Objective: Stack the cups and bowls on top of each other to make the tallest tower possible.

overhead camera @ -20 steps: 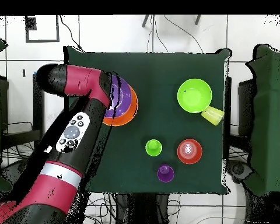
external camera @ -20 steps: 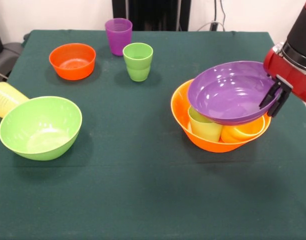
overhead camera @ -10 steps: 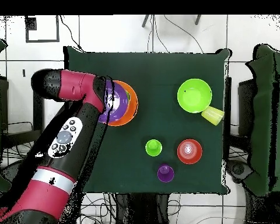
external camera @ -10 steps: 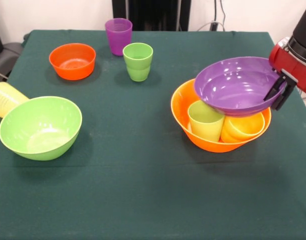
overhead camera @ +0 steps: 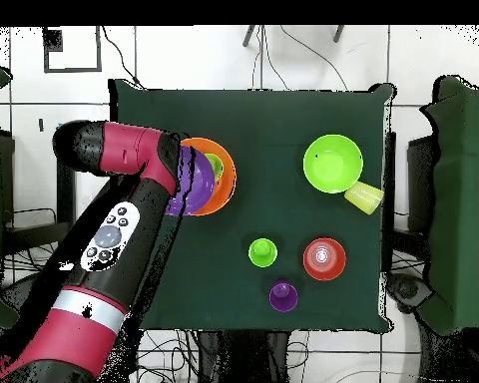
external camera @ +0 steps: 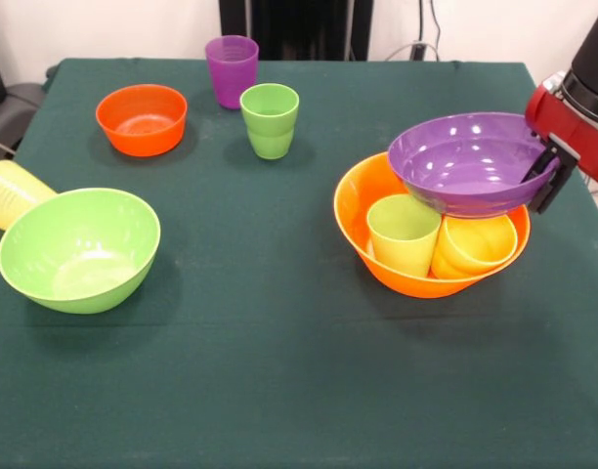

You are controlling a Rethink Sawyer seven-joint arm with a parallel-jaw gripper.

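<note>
— Where is your end effector, and what does it do?

— My end effector is at the right rim of the purple bowl, and its black fingers pinch this rim. The bowl hangs tilted a little above the yellow-orange bowl and covers its back and right part. I think it does not rest on the cups under it, but from the front I cannot be sure.

— What is inside the yellow-orange bowl?

— Two cups. A pale yellow cup stands upright in the middle, and a yellow-orange cup lies on its side, touching the first one, to its right. Part of it is under the purple bowl.

— And the other things, taken from the yellow-orange bowl?

— All are to the left of it on the green counter. The lime green cup stands upright, left and further back. The purple cup is just behind that one, near the back edge. The small orange bowl is further left, well apart. The lime green bowl is far to the left, nearer the front, and a yellow cup lies on its side touching the left rim of it.

— Does the overhead view add something?

— My arm hides the left part of the purple bowl there; only a part of it shows over the yellow-orange bowl.
</note>
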